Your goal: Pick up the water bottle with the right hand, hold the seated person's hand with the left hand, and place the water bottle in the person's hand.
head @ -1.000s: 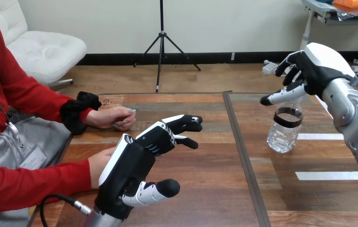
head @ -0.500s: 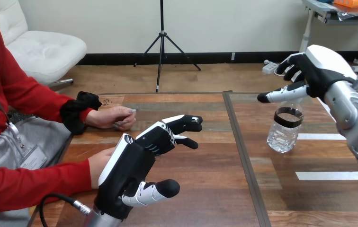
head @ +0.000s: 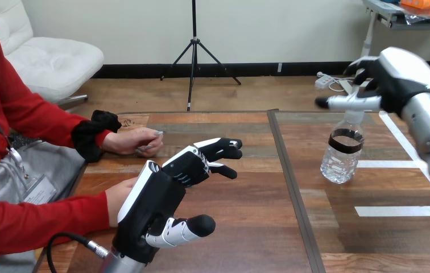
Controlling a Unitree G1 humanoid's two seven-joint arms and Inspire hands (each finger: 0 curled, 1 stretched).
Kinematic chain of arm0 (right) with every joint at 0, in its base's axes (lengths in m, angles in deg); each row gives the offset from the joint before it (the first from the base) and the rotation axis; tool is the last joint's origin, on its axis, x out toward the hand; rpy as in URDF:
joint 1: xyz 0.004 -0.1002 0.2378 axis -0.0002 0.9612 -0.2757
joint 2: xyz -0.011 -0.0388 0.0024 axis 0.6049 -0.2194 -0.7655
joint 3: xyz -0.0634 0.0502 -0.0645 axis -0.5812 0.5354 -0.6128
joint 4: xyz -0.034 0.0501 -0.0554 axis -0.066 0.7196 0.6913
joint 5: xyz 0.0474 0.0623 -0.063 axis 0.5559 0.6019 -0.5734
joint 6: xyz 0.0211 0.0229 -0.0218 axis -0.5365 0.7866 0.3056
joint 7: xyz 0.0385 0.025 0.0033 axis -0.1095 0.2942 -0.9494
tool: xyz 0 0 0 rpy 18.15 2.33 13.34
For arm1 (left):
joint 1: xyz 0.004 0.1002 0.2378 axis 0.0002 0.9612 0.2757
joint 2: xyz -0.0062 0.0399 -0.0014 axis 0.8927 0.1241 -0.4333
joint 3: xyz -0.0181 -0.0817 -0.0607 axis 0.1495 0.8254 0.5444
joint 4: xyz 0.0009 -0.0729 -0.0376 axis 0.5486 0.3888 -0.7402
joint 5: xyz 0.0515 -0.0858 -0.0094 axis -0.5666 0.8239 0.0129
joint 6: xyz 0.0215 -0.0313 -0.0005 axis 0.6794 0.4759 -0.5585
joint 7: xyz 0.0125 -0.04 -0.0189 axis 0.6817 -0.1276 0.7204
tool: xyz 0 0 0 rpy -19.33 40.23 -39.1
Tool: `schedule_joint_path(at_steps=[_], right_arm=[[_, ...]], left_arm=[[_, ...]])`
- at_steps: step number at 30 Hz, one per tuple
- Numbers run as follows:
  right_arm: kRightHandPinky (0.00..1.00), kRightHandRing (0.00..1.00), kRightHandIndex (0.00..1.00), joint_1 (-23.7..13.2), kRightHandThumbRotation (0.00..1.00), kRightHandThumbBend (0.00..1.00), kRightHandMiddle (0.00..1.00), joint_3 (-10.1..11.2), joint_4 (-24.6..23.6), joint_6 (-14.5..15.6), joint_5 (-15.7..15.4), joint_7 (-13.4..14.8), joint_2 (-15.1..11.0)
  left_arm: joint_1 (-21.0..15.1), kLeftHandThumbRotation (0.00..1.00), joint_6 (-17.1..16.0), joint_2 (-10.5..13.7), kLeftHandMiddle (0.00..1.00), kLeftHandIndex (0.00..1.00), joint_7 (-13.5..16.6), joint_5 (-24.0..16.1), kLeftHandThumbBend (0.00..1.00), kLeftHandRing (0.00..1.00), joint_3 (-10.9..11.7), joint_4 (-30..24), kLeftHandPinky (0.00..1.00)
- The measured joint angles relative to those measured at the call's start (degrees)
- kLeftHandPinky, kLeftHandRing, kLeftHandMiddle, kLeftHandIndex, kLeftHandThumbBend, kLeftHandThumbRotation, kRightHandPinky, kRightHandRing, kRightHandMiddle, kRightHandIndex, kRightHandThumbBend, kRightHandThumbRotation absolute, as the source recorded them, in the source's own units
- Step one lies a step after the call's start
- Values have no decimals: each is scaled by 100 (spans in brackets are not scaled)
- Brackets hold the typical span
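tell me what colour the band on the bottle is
Black, wrapped round the clear water bottle, seen in the head view.

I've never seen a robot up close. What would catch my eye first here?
The big black-and-white left hand fills the near left of the wooden table. Its fingers are spread, and it sits right beside the person's nearer hand. At the far right, the right hand hangs over the top of a clear water bottle that stands upright, with its fingers not closed round it.
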Motion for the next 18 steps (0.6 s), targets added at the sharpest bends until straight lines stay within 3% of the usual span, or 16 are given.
schedule_joint_path(at_steps=[18], right_arm=[[49,57,65,525,82,93,62,527,-1366,584,159,1,-174]], left_arm=[[-123,64,51,2,82,77,-68,-5,88,80,92,71,67]])
